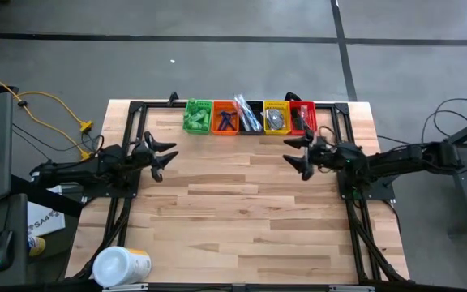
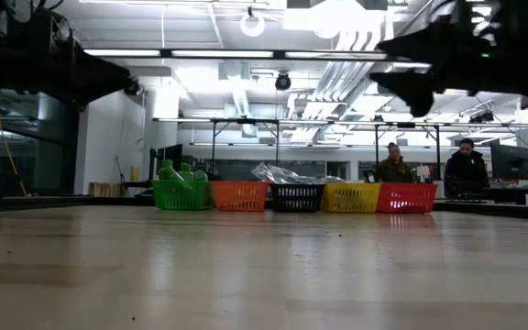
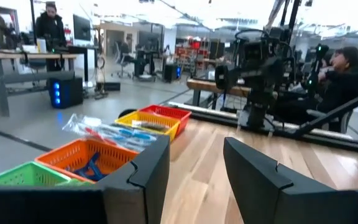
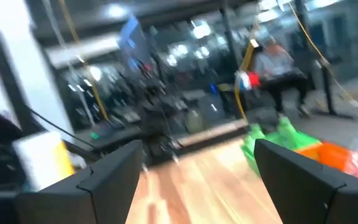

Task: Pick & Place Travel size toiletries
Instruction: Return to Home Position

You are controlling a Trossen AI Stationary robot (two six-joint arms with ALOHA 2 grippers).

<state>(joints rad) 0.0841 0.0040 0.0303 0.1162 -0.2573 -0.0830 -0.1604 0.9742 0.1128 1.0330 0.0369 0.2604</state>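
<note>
The travel size toiletries lie sorted in a row of bins at the table's far edge. Green mini bottles (image 1: 197, 118) fill the green bin (image 2: 181, 194), and blue razors (image 1: 226, 121) lie in the orange bin (image 3: 82, 155). The toothbrushes (image 1: 246, 113) are in the black bin, grey discs (image 1: 276, 120) in the yellow one and black pieces (image 1: 303, 118) in the red one. My left gripper (image 1: 164, 160) (image 3: 194, 155) hovers open over the table's left side, fingers roughly level, holding nothing. My right gripper (image 1: 297, 154) (image 4: 197, 155) hovers open wide over the right side, also holding nothing.
A large white tub (image 1: 120, 266) stands upright at the near left corner. A black frame (image 1: 136, 109) runs along the table's far and side edges. Bare wood (image 1: 233, 211) spreads between the arms. People (image 2: 395, 167) sit beyond the far edge.
</note>
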